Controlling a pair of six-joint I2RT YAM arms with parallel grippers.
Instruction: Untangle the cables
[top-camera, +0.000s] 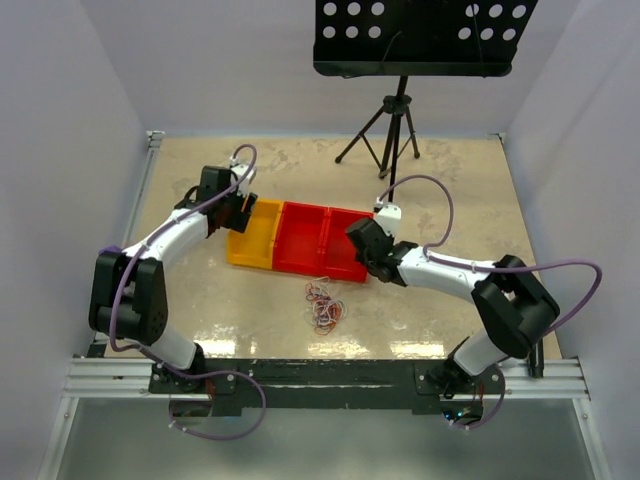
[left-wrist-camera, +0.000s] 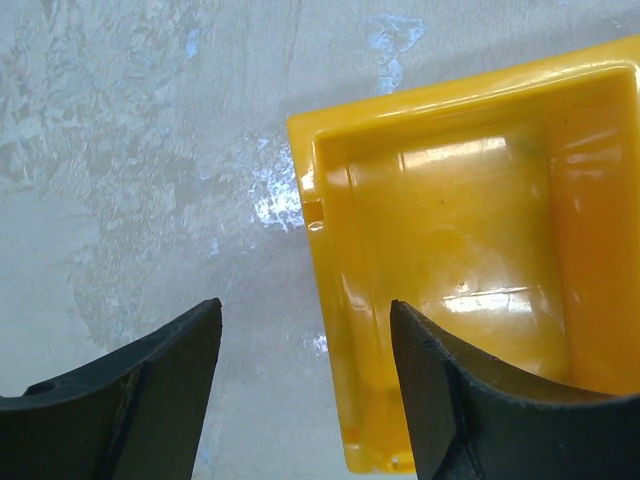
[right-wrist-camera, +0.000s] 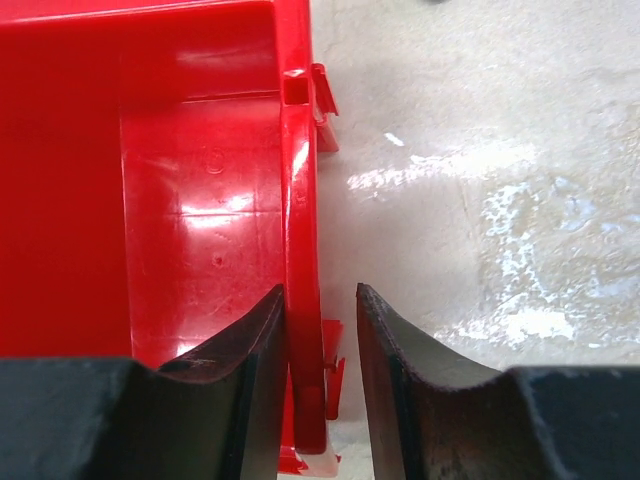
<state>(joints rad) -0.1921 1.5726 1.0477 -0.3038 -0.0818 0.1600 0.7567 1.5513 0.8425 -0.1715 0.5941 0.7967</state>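
The cables (top-camera: 324, 307) lie in a loose tangle on the surface (top-camera: 250, 310), nearer the arm bases than both sets of fingers, between them and untouched. The right fingers (right-wrist-camera: 240, 400) stand partly spread astride the red bin's (right-wrist-camera: 200, 200) right wall, the inner one against it and the outer one just off it. Farther back, the left fingers (left-wrist-camera: 150, 400) are spread wide astride the yellow bin's (left-wrist-camera: 450, 200) left wall, pinching nothing. A stand (top-camera: 395, 120) is beyond.

Near cables (top-camera: 324, 306): bare desk (top-camera: 220, 300) all round.
Behind: yellow bin (top-camera: 254, 240), red bin (top-camera: 305, 236) block.
Right pincer (right-wrist-camera: 320, 300): straddles red bin's wall, perhaps touching it.
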